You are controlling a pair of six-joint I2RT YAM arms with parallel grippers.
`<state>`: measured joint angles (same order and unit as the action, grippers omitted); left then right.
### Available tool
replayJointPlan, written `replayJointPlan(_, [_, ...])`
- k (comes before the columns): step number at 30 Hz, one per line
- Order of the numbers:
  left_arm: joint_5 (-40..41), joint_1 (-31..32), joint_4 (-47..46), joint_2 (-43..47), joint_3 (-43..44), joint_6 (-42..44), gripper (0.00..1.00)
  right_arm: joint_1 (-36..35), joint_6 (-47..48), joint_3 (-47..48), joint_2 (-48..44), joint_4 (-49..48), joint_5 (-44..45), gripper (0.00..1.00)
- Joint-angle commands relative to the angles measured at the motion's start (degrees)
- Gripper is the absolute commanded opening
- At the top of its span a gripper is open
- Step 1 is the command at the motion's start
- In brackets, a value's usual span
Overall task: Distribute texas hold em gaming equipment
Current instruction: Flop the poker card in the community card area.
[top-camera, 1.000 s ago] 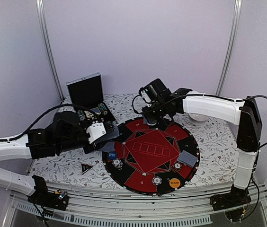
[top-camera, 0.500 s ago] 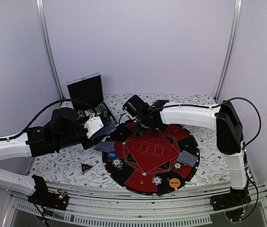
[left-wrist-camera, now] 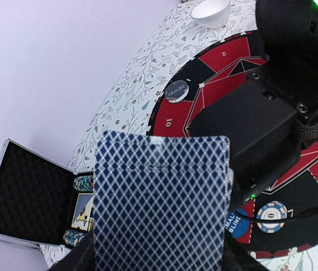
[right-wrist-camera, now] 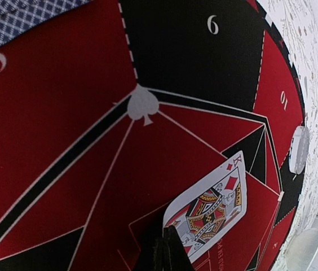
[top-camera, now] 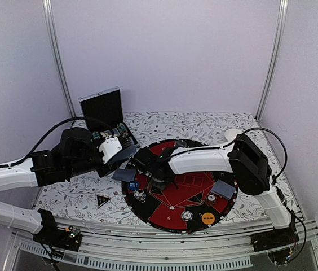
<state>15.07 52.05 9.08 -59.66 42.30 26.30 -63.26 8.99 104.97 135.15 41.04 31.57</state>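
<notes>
My left gripper (top-camera: 119, 157) is shut on a deck of blue diamond-backed playing cards (left-wrist-camera: 162, 203), held over the left rim of the mat. My right gripper (right-wrist-camera: 169, 251) is shut on the corner of a king of diamonds (right-wrist-camera: 212, 203), face toward its camera, just above the red middle of the mat; from above this gripper (top-camera: 156, 172) sits close to the right of the deck (top-camera: 126, 174). A blue small blind button (top-camera: 133, 184), an orange button (top-camera: 207, 218), three striped chips (top-camera: 140, 195) (top-camera: 187, 215) (top-camera: 211, 198) and a small card pile (top-camera: 222, 188) lie on the mat. The black triangular marker (top-camera: 102, 199) lies left of it.
The round red-and-black mat (top-camera: 170, 212) fills the table's middle. The open silver-edged black case (top-camera: 101, 107) with chips stands at the back left. A white bowl (top-camera: 232, 134) sits at the back right, a white round button (left-wrist-camera: 176, 90) on the mat's far rim.
The right arm has come down from the mat's far side toward its middle, ending beside the deck. The left gripper pulled back slightly with the deck, then stayed still.
</notes>
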Motion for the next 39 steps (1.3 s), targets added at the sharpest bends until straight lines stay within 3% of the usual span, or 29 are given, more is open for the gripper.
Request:
replayJointPlan(1, [-0.19,-0.78,-1.68,0.16,1.82,-0.55,0.56,0.48,-1.32,2.09,2.31,0.97,-6.46,0.02])
replayJointPlan(23, [-0.74,-0.89,-1.36,0.57,1.9,-0.64,0.56,0.43,-9.3,7.71,3.65,1.57,-18.46,0.02])
replayJointPlan(39, [-0.91,-0.98,-1.28,0.48,1.82,-0.63,0.56,1.04,-11.68,6.17,3.13,3.7,-14.97,0.02])
